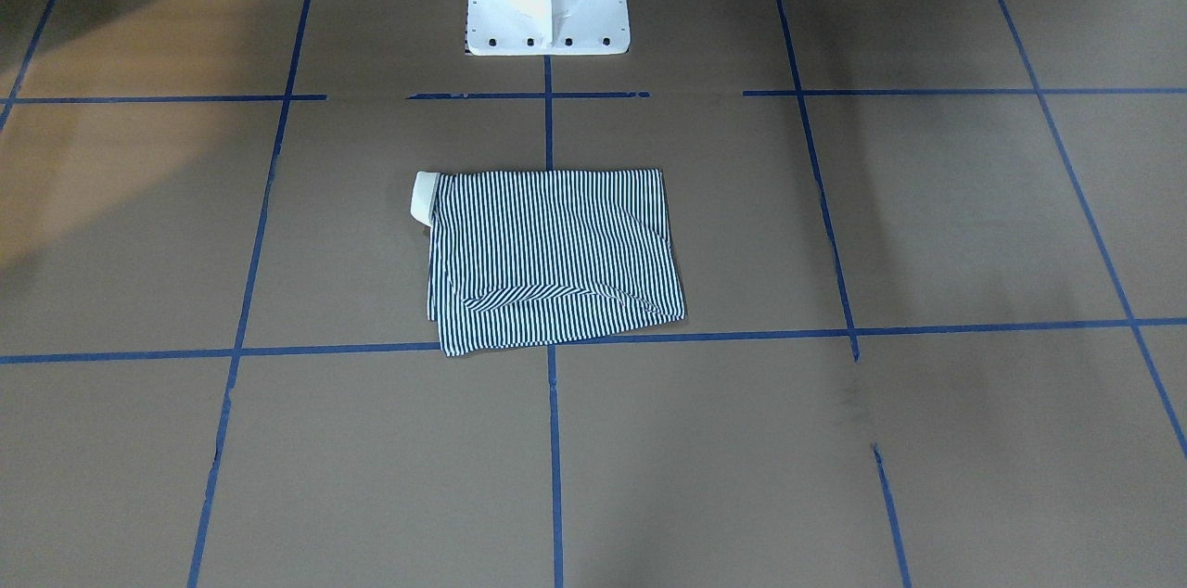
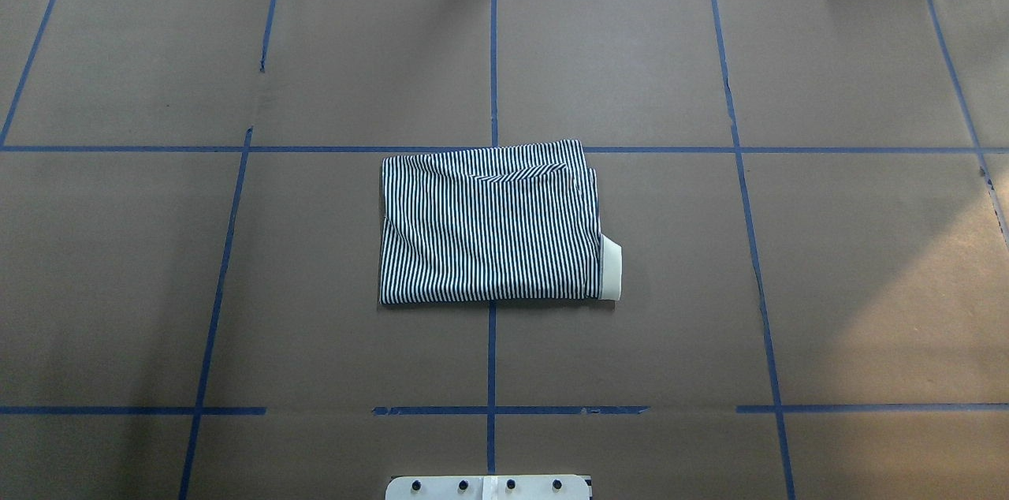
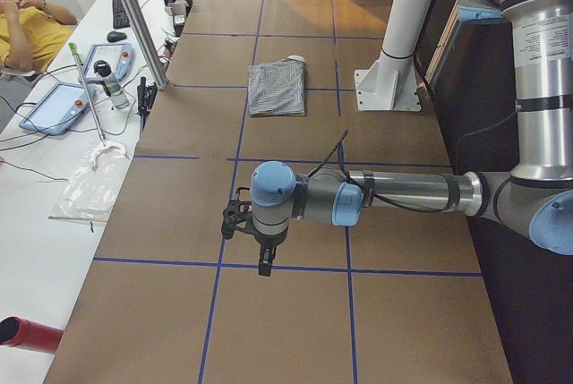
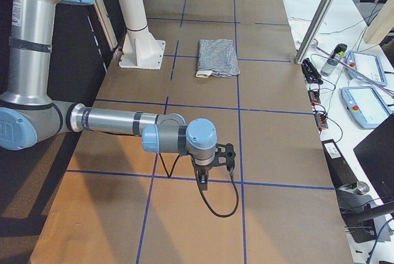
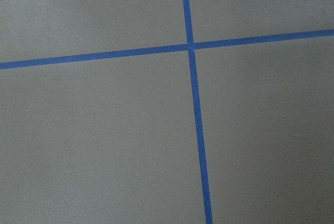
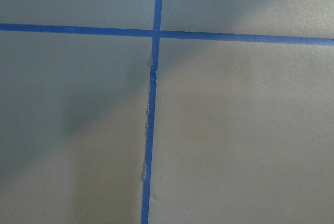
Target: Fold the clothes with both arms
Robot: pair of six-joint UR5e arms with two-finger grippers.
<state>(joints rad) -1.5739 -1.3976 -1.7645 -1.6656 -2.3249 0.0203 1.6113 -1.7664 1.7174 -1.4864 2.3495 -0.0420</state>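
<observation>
The folded navy-and-white striped polo shirt (image 2: pixel 489 224) lies mid-way along the brown tabletop (image 2: pixel 828 248), long axis crosswise, cream collar (image 2: pixel 611 271) toward the robot's right. The grey left arm (image 3: pixel 394 192) and grey right arm (image 4: pixel 117 120) hover at opposite ends, neither clearly nearer. Whether their jaws are spread, I cannot tell.

Left arm (image 3: pixel 403 192), right arm (image 4: pixel 117 120) stretched level; left gripper (image 3: pixel 263 263), right gripper (image 4: pixel 203 180) down.

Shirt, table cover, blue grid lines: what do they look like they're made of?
Shirt: soft knit fabric, likely cotton, matte; it lies limp with creases at the folds.
Table cover: brown paper or card by the look, matte, with seams showing.
Blue grid lines: probably painter's tape, with gaps and ragged ends.
</observation>
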